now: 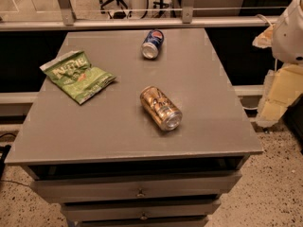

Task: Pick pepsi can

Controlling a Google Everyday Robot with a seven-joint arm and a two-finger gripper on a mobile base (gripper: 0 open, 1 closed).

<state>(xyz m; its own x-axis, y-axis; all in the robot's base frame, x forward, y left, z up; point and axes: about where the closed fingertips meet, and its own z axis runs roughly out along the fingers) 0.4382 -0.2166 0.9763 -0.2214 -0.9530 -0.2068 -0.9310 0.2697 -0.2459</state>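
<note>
The pepsi can is a small dark-blue can with a round red-white-blue logo. It lies on its side at the far middle of the grey cabinet top, silver end toward me. My gripper hangs off the cabinet's right edge, below the white arm housing. It is well to the right of the pepsi can and nearer to me, touching nothing.
A gold can lies on its side at the middle of the top. A green chip bag lies at the left. Drawers are below the front edge. A rail runs behind the cabinet.
</note>
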